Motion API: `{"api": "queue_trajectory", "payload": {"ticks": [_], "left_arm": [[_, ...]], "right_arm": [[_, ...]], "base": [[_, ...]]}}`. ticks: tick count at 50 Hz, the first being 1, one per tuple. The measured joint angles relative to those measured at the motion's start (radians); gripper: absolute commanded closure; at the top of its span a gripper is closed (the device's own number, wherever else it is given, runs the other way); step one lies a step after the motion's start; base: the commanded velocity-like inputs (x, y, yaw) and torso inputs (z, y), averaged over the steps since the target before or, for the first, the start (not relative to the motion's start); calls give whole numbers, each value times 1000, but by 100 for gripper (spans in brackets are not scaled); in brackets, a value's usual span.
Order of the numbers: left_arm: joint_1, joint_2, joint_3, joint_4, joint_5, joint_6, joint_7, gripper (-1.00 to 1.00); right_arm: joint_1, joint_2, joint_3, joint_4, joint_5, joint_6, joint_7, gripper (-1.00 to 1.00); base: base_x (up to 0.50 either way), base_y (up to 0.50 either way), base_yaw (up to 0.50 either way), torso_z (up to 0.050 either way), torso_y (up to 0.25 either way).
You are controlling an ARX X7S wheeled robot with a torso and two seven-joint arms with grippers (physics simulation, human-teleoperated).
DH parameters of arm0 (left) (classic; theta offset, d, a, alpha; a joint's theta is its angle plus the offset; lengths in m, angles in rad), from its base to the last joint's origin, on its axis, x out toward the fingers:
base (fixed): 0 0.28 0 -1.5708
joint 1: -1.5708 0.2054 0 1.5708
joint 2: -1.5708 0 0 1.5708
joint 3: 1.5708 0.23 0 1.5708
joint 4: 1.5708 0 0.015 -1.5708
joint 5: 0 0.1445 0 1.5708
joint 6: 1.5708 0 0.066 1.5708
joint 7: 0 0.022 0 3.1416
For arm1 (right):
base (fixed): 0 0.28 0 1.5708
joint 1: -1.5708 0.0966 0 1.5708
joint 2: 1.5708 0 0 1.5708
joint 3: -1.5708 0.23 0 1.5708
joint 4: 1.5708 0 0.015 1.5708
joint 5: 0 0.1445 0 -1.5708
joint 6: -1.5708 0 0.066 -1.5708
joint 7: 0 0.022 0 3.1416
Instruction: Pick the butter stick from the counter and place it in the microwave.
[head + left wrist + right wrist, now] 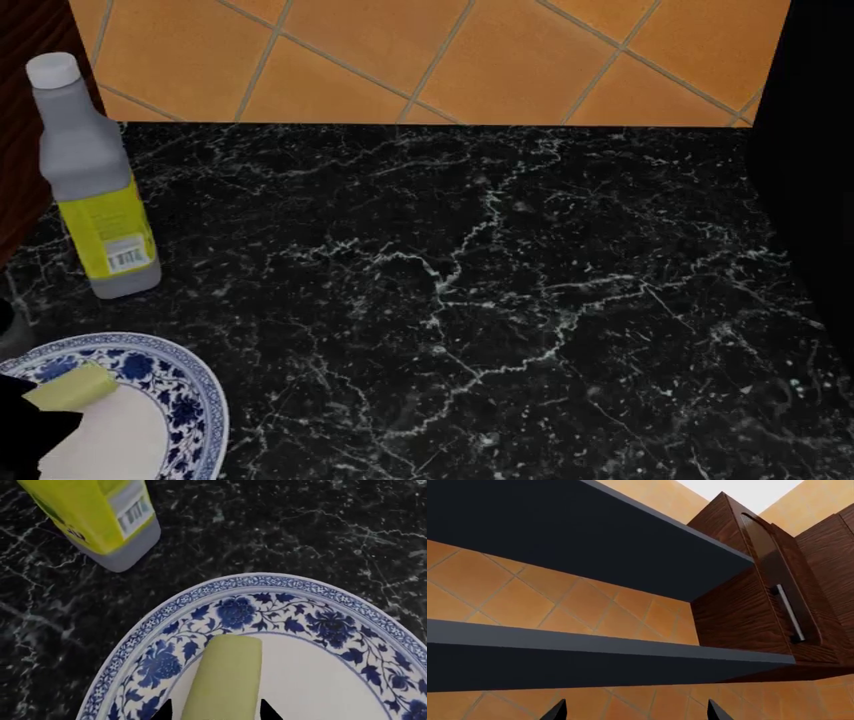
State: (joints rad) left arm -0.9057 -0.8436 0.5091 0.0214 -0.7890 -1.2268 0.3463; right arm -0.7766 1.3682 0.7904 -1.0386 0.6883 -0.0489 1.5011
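Note:
The butter stick (pixel 223 675) is a pale yellow-green block over the blue-and-white plate (pixel 287 587) on the black marble counter (pixel 280 525). My left gripper (pixel 215 714) has a black fingertip (pixel 164 713) at each side of the stick, narrowed to its width. In the head view the stick (pixel 70 386) sits tilted at the plate's (pixel 187 380) left part, with my dark left arm (pixel 24 435) beside it. A black box side (pixel 814 200) at the right edge looks like the microwave. My right gripper (pixel 635 714) is open and empty, pointing up at the tiled wall.
A grey bottle with a yellow label (pixel 96 190) stands left of centre near the plate; it also shows in the left wrist view (pixel 100 515). Dark shelves (pixel 594 655) and a brown wood cabinet (pixel 754 595) lie ahead of the right gripper. An orange tiled wall (pixel 441 50) backs the counter.

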Motion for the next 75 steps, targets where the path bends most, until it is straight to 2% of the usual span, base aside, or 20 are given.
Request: {"api": "queue_trajectory", "payload": {"ticks": [26,49,61,75], "left_arm": [[-32,7,-169,133,-147,-117,-117,100],[-35,104,-370,159,-268,-82,-239,100],[-44,159,-473,193,-364,-97,-340,100],[-46,196,-520,252,-448,-116,-410,100]], "right_arm": [[-2,-7,9,-1,1,-9,-8,-100],[-2,-27,-2,-1,-12,-25,-17,-100],[-2,-23,6,-1,-5,-25,-17,-100],[-3,-29,-8,0,-13,-28,-19,-100]], "base": [[0,0,0,0,0],[0,0,0,0,0],[0,0,0,0,0],[-86,0,0,0,0]]}}
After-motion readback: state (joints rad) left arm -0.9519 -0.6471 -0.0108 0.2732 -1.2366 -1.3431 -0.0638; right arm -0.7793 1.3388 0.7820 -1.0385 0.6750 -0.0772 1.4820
